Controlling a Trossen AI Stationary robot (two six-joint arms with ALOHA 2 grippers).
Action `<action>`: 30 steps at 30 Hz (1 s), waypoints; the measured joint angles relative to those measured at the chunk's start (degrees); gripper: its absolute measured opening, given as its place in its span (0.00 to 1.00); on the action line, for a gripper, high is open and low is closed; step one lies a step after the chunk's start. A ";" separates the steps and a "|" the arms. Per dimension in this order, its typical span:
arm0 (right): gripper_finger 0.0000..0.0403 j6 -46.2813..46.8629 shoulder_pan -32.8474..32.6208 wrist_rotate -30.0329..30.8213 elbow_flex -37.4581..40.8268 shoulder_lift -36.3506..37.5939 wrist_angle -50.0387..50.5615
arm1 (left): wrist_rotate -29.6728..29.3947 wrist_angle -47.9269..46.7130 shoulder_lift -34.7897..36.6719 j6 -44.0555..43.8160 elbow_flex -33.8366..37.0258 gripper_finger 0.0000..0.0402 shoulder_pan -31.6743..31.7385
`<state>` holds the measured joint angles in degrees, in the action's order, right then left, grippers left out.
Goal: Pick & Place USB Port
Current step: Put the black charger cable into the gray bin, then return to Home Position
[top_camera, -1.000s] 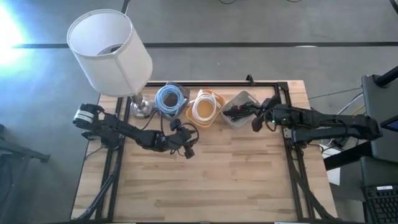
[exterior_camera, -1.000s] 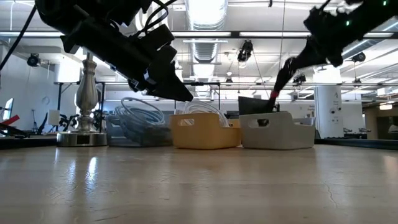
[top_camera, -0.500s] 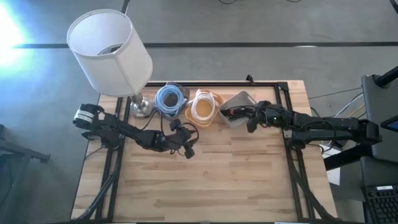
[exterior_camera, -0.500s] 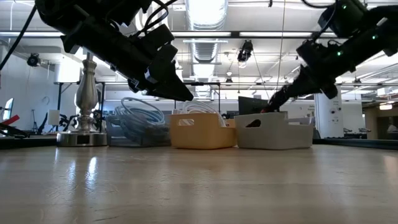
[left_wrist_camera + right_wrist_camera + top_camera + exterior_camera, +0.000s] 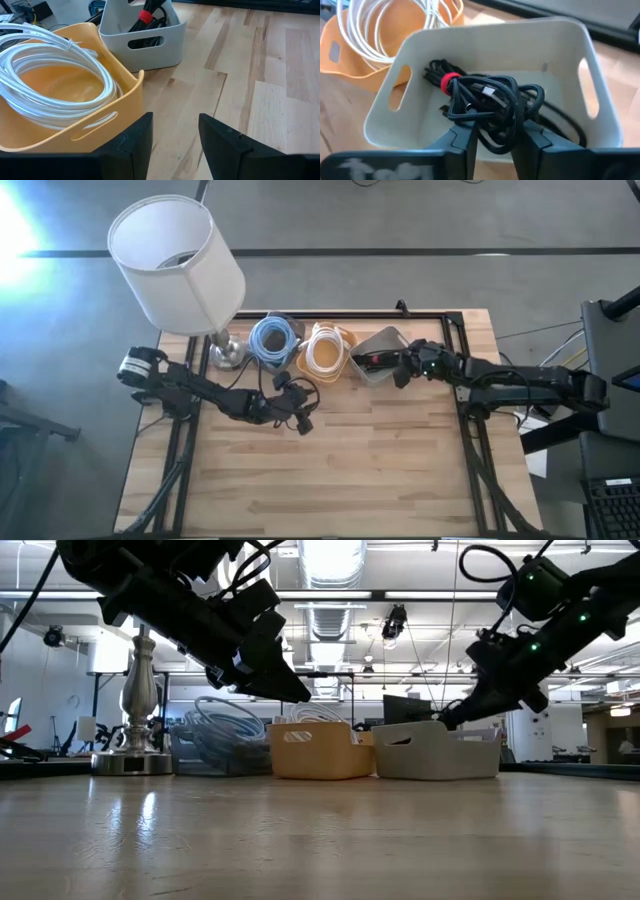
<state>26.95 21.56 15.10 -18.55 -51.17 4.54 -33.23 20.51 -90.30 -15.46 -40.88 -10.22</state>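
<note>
The right gripper (image 5: 400,370) hung at the near rim of the grey bin (image 5: 385,340), its fingers (image 5: 465,137) spread apart over the bin's inside and clasping nothing. Directly ahead of those fingers, in the bottom of the bin, lay the bundle of black USB cables (image 5: 485,107), coiled and bound with a red tie (image 5: 451,81); one silvery plug end showed in the middle of the tangle, though whether it was a USB plug could not be made out for certain. A loop of the cables stood between the fingertips. In the low view the right arm came down at a slant to the bin.

Beside the grey bin, away from the right gripper, stood the yellow bin (image 5: 325,352) holding a coil of white cable (image 5: 55,70), and beyond that a clear bin with a blue cable coil (image 5: 273,338), then the lamp (image 5: 180,260) with its white shade.

The left gripper (image 5: 300,418) hovered over bare tabletop (image 5: 350,470), nearer the front of the table than the yellow bin. Its fingers (image 5: 132,142) stood apart and empty, with the yellow bin just ahead of them and the grey bin farther on.
</note>
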 joint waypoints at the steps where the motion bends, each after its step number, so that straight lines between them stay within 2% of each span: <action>1: 0.24 -0.94 0.24 -0.03 -0.42 -0.07 0.01 | 0.00 0.00 0.00 0.00 0.00 0.41 0.00; 6: 0.30 -3.80 2.13 0.67 -4.06 0.17 3.48 | 0.00 -0.04 0.00 0.00 0.00 0.41 0.01; 11: 0.34 -7.28 4.37 6.22 -8.97 -0.01 10.86 | 0.00 -0.09 0.00 0.02 0.00 0.41 0.00; 19: 0.36 -8.60 6.01 6.39 -12.55 -0.03 13.27 | 0.00 -0.11 0.00 0.04 0.00 0.41 0.02; 23: 0.35 -9.65 5.99 3.71 -13.17 -0.03 13.03 | 0.00 -0.13 0.00 0.04 0.00 0.41 0.01; 30: 0.31 -14.11 5.77 -8.40 -15.30 0.49 12.81 | 0.00 -1.05 1.95 0.66 0.00 0.41 0.00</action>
<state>12.84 27.33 6.70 -33.85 -50.68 17.34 -33.23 19.46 -88.35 -14.81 -40.88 -10.22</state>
